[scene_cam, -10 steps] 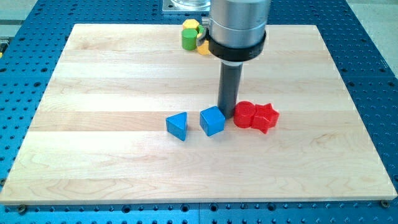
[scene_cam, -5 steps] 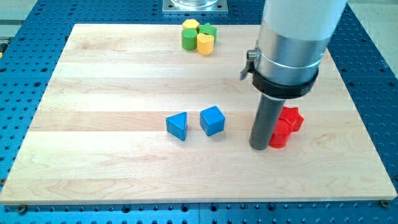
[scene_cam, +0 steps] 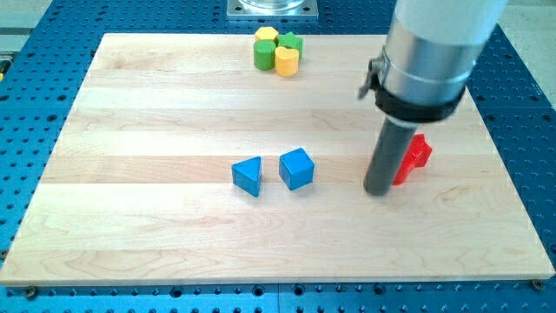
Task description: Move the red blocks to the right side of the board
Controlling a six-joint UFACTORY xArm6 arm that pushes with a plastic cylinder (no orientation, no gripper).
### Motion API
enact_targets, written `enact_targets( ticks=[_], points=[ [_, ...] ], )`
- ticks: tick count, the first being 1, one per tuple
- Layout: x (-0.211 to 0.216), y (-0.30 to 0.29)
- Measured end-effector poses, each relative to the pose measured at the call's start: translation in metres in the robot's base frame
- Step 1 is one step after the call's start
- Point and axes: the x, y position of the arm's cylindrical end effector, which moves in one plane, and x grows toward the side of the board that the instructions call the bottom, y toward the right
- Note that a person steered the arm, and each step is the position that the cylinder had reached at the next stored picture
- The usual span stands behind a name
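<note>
My tip (scene_cam: 379, 190) rests on the wooden board (scene_cam: 156, 113) at the right of centre. Two red blocks (scene_cam: 412, 158) sit pressed together just right of the rod, partly hidden behind it; their shapes cannot be made out. My tip touches their left side. A blue triangular block (scene_cam: 248, 176) and a blue cube (scene_cam: 297, 169) lie well to the left of my tip.
A cluster of yellow and green blocks (scene_cam: 277, 49) sits at the board's top edge, centre. The board's right edge (scene_cam: 499, 148) is a short way right of the red blocks. A blue perforated table (scene_cam: 530, 96) surrounds the board.
My tip has swept from beside the blue cube to the right, pushing both red blocks rightward. The red blocks are now closer to the right edge.
</note>
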Motion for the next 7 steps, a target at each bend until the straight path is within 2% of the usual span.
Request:
enact_targets(
  ticks=[2,5,6,7],
  points=[
    [-0.018,0.003],
    [-0.012,0.054],
    [0.002,0.054],
    [0.046,0.062]
  ],
)
